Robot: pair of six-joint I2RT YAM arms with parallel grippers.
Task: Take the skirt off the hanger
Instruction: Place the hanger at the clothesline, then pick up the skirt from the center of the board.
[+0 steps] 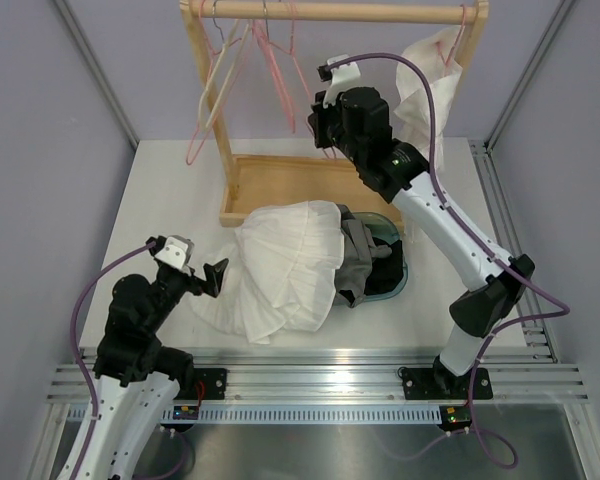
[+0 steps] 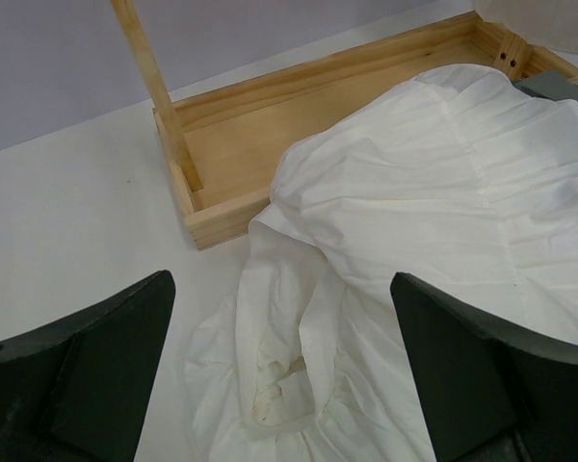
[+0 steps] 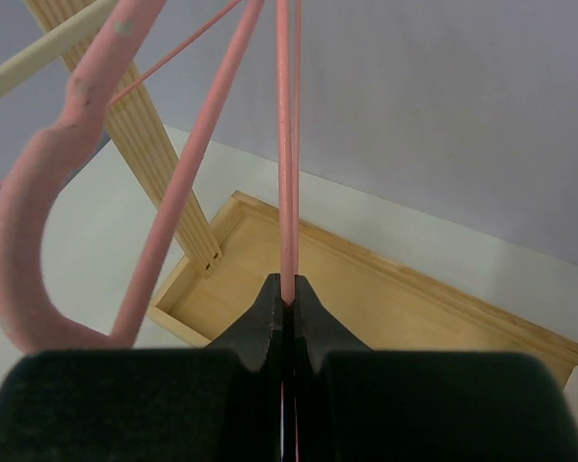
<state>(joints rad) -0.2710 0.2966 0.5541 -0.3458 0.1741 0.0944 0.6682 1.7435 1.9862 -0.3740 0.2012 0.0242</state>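
Observation:
The white pleated skirt lies spread on the table, partly over the teal tub (image 1: 394,284) with a grey garment in it; no hanger shows on it. My right gripper (image 1: 322,122) is up at the rack, shut on a thin bar of a pink hanger (image 3: 285,144) that hangs from the rail (image 1: 330,10); the jaws show pressed together on it in the right wrist view (image 3: 287,289). My left gripper (image 1: 212,278) is open and empty, well above the table by the left edge of the skirt, as the left wrist view (image 2: 279,289) shows.
The wooden rack's tray base (image 1: 280,185) stands behind the garments, with its post (image 2: 159,96) at the left. Several pink hangers (image 1: 215,90) hang from the rail. Another white garment (image 1: 430,85) hangs at the rail's right end.

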